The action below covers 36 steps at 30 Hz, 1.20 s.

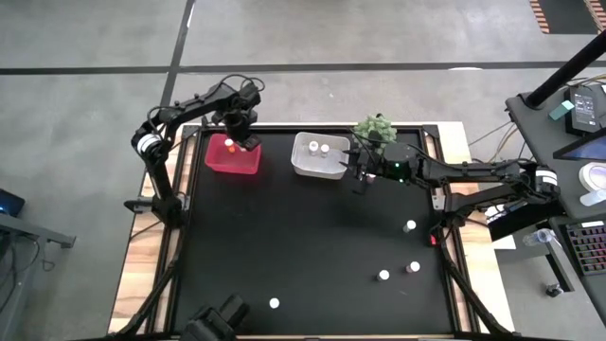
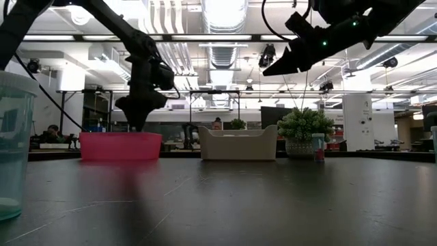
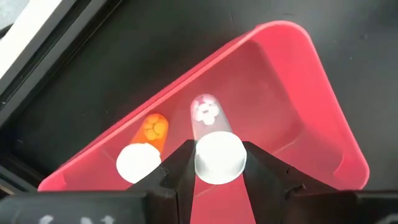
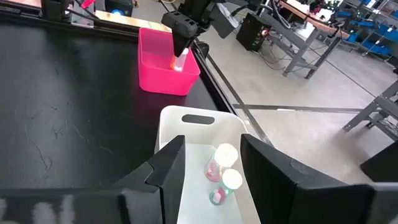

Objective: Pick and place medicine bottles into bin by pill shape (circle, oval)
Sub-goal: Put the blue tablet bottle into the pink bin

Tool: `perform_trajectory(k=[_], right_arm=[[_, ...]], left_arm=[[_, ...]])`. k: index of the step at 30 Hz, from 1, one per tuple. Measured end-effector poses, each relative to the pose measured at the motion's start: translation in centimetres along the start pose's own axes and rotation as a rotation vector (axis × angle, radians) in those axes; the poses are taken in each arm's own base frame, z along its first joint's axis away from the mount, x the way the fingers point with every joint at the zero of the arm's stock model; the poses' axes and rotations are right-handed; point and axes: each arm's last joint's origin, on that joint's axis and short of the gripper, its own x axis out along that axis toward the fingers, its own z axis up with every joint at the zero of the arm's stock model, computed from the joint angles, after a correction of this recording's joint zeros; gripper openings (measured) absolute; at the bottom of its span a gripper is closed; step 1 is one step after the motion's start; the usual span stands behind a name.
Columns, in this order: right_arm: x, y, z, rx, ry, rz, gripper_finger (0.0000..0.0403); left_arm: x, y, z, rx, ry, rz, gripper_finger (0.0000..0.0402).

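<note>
My left gripper (image 1: 241, 131) is over the pink bin (image 1: 220, 161) at the far left, shut on a clear medicine bottle (image 3: 207, 115) with a white cap. An amber bottle (image 3: 153, 130) with a white cap lies inside that bin. My right gripper (image 4: 211, 165) is open and empty, above the right end of the white bin (image 1: 305, 163). Two white-capped bottles (image 4: 221, 165) lie in the white bin. Several loose bottles (image 1: 410, 225) stand on the black mat toward its near right. My left gripper pinches the clear bottle's white cap (image 3: 217, 158) between its two fingers. The fingers come from above, pointing down. The bottle hangs below them, cap up, with its body (image 4: 180, 61) reaching into the pink bin's opening. I cannot tell whether its base touches the bin floor.
A green spiky plant (image 1: 376, 128) stands at the far edge, right of the white bin. Loose bottles stand at the near right (image 1: 383, 276) and near the front edge (image 1: 274, 304). A translucent teal cylinder (image 2: 13, 137) is close to the low camera. Open black mat lies mid-table.
</note>
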Motion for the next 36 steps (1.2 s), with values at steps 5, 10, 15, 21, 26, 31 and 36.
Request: perform_trajectory(k=[5, 10, 15, 21, 26, 31, 36], right_arm=[[0.0, 0.0, 0.0, 0.000, 0.000, 0.001, 0.0146], [0.0, 0.0, 0.0, 0.000, 0.000, 0.001, 0.0146], [0.0, 0.0, -0.1, -0.001, 0.005, 0.003, 0.0146], [0.0, 0.0, -0.1, 0.000, 0.005, 0.003, 0.0146], [0.0, 0.0, -0.1, 0.000, 0.006, 0.003, 0.0146], [0.0, 0.0, -0.1, 0.000, 0.006, 0.003, 0.0146], [0.0, 0.0, -0.1, 0.000, 0.006, 0.003, 0.0146]], left_arm=[[0.1, -0.1, 0.2, 0.002, -0.020, 0.000, 0.0098], [0.2, -0.7, 0.2, 0.018, -0.021, -0.002, 0.0098], [0.5, -1.6, 0.0, 0.024, -0.013, -0.004, 0.0098], [0.7, -2.1, 0.2, 0.036, -0.031, -0.005, 0.0098], [0.7, -2.1, 0.2, 0.035, -0.035, -0.005, 0.0098], [1.1, -2.1, 0.1, 0.035, -0.027, -0.005, 0.0098], [1.5, -2.1, 0.0, 0.040, -0.027, -0.004, 0.0098]])
